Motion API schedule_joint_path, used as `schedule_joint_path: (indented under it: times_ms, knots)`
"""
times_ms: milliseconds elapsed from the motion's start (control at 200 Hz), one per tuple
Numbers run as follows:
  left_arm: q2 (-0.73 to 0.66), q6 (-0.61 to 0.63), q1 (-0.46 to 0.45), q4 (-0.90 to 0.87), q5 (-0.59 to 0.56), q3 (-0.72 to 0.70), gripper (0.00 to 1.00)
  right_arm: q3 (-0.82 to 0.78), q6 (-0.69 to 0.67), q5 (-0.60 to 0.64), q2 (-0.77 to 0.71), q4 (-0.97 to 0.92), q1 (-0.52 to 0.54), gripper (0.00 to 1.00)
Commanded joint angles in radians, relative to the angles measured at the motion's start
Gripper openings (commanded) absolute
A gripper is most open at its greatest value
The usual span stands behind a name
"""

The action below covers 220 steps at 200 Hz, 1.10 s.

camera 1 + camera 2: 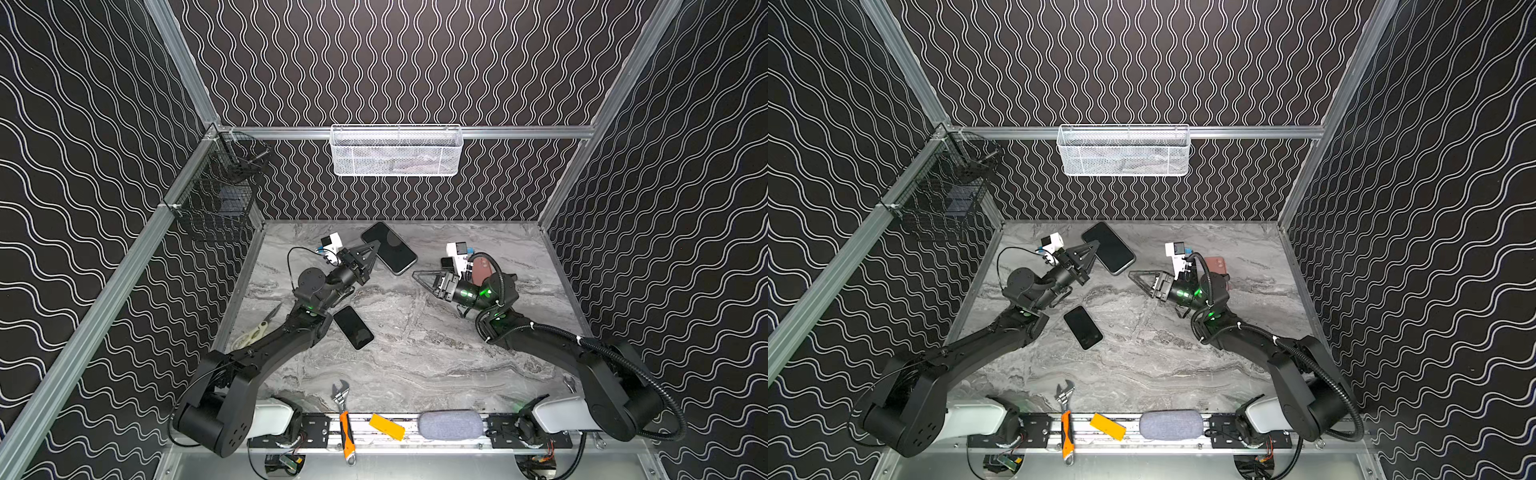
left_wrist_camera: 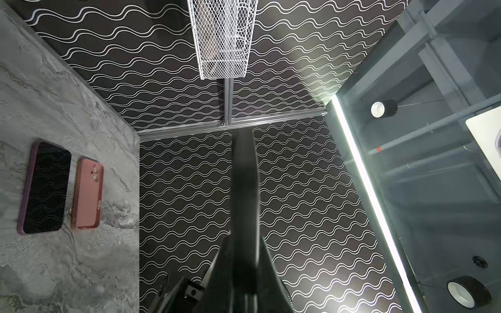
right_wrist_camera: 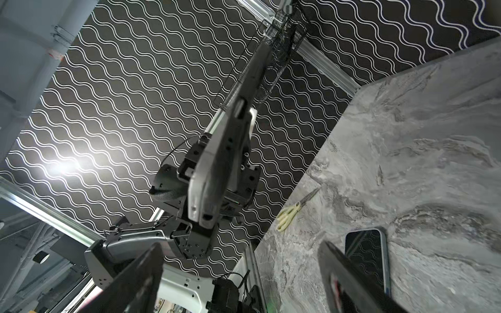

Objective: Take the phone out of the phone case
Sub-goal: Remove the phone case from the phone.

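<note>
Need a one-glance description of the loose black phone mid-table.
On the grey marble tabletop, find the left arm; the black phone lies flat, screen up, just beside its forearm. Unlike the grey-rimmed phone clamped in the left pincer, it rests on the table, ungripped.

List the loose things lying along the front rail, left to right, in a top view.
adjustable wrench → yellow block → grey fabric pouch

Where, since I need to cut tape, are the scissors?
In a top view the scissors lie on the table at its left edge, beside the left arm, with the black phone on that arm's other side.
</note>
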Motion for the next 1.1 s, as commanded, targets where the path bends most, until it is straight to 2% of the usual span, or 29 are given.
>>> schedule_joint_path:
  times_ms: [0, 756, 966, 1096]
  knots:
    - [0.002, -0.012, -0.004, 0.081, -0.015, 0.003, 0.0, 0.02, -0.018, -0.004, 0.003, 0.038, 0.012, 0.9]
    - [-0.02, -0.071, -0.069, 0.097, 0.004, 0.025, 0.0, 0.027, -0.014, 0.009, 0.057, 0.067, 0.013, 0.88]
    - [-0.028, -0.072, -0.084, 0.104, 0.015, 0.037, 0.0, 0.024, -0.008, 0.017, 0.067, 0.069, 0.003, 0.81]
    - [-0.028, -0.052, -0.086, 0.104, 0.024, 0.032, 0.0, 0.026, 0.027, 0.002, 0.075, 0.121, -0.021, 0.72]
